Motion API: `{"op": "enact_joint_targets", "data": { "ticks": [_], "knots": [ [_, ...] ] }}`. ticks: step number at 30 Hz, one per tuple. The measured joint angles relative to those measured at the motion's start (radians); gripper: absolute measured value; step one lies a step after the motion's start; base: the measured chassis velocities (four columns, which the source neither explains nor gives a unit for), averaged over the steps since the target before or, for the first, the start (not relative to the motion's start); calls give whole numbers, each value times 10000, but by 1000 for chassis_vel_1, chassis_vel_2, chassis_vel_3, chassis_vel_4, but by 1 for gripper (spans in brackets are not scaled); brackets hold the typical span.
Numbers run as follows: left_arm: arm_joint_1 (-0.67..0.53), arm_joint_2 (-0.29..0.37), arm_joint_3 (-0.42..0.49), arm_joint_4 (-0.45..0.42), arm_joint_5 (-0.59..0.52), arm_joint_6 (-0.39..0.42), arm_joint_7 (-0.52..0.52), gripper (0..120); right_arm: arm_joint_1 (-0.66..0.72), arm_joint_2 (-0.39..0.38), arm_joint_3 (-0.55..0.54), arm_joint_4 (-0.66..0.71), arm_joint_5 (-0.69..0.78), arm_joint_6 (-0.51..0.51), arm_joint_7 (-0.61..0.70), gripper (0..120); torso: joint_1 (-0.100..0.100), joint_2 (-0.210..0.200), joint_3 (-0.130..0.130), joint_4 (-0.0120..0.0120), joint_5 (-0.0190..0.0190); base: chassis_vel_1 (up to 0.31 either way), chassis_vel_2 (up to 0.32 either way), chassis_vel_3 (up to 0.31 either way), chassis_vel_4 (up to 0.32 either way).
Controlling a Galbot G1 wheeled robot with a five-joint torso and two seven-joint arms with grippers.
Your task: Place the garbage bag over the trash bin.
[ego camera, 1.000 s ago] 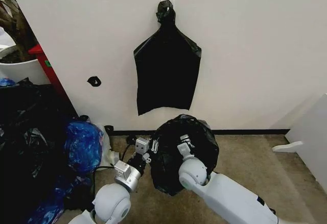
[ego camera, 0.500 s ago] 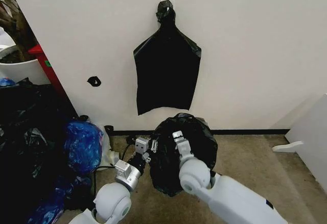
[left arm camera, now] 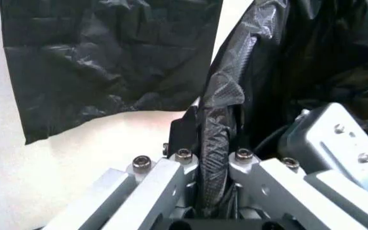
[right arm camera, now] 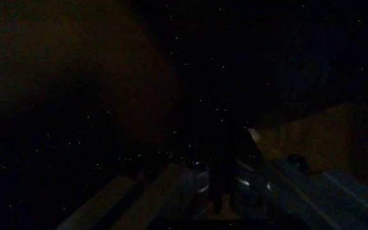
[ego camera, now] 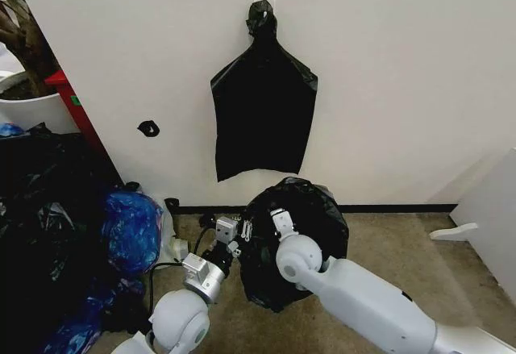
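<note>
Beige carpeted floor [ego camera: 419,265] underfoot, closed off farther back by a plain white wall [ego camera: 403,72].

Nearest, reached forward from low on the left with the left gripper [left arm camera: 212,155] to the left edge of the thin, glossy black plastic garbage bag [ego camera: 318,217]. Held its jaws clamped on a wrinkled vertical fold of that film, pinched tight between the two metal fingers [left arm camera: 165,175]. Kept that fold upright in the grip, with the rest of the bag billowing off to one side in the left wrist view.

Beside it, came in from the lower right with the right arm, wrist pushed into the bag's middle. Sat buried in darkness with the right gripper [right arm camera: 219,167]; kept its jaws shut in the murk.

Stood as a rounded black mound on the carpet, just in front of the wall, between the two arms' reach: there lay the garbage bag, touching both grippers.

To the left, just beside the left arm, slumped a shiny blue crumpled plastic bag [ego camera: 131,229], and past it a dark heap of black plastic sacks [ego camera: 40,209].

Farthest, hung flat on the wall above the mound, a smooth black plastic bag with a narrow knotted neck [ego camera: 264,112].
</note>
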Motion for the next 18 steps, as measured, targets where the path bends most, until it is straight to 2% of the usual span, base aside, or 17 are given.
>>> {"op": "enact_joint_targets", "data": {
  "ticks": [4,8,12,18],
  "knots": [
    [9,39,-27,-10,-4,0,-5,1,44,1,50,-237,-1170,8,-90,0,0,0,0,0,0,0,0,0,0],
    [0,58,-27,-10,-16,0,-4,1,35,-110,234,-39,-1343,211,-199,0,0,0,0,0,0,0,0,0,0],
    [-54,69,-19,54,-109,-1,9,1,-198,-467,260,964,-747,855,-577,0,0,0,-2,-1,0,0,0,0,0],
    [-177,81,-9,245,-428,30,-3,1,-256,-790,135,1741,127,991,-850,0,-1,0,-2,-2,-1,0,0,0,0]
  ]
}}
